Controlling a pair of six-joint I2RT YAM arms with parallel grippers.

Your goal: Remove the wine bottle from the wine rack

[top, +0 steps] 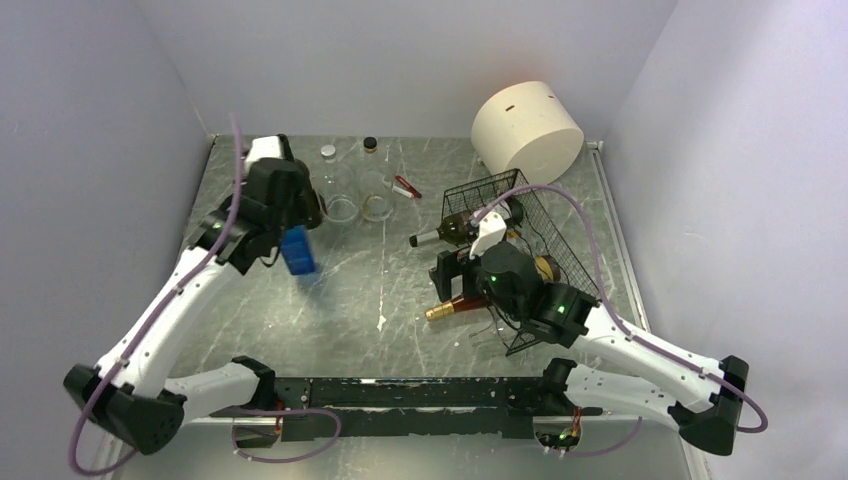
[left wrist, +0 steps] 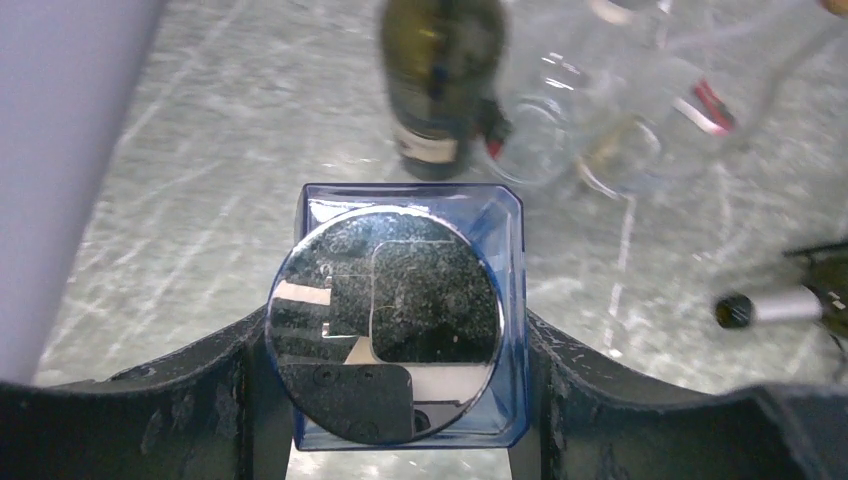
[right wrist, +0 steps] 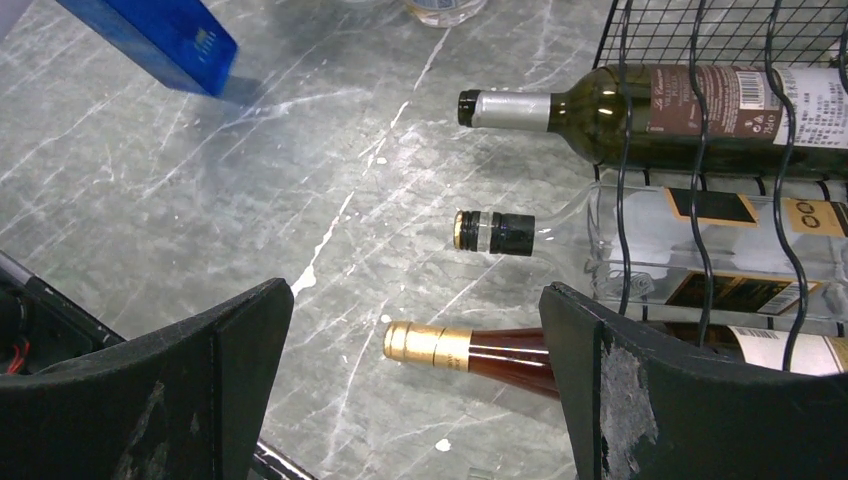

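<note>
In the wine rack (top: 575,250), three bottles (right wrist: 700,110); right gripper (right wrist: 415,295) spread, empty; left gripper (left wrist: 395,345) pinching one blue container (top: 297,250).

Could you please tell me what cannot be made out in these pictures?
The bottles in the rack: their bases are cut off by the right wrist view's right edge and the right arm hides part of the bottles in the top view.
The dark bottle and jars: blurred in the left wrist view; label unreadable.
The blue box: the left wrist view shows only its end face, clamped in the left pincer.
</note>
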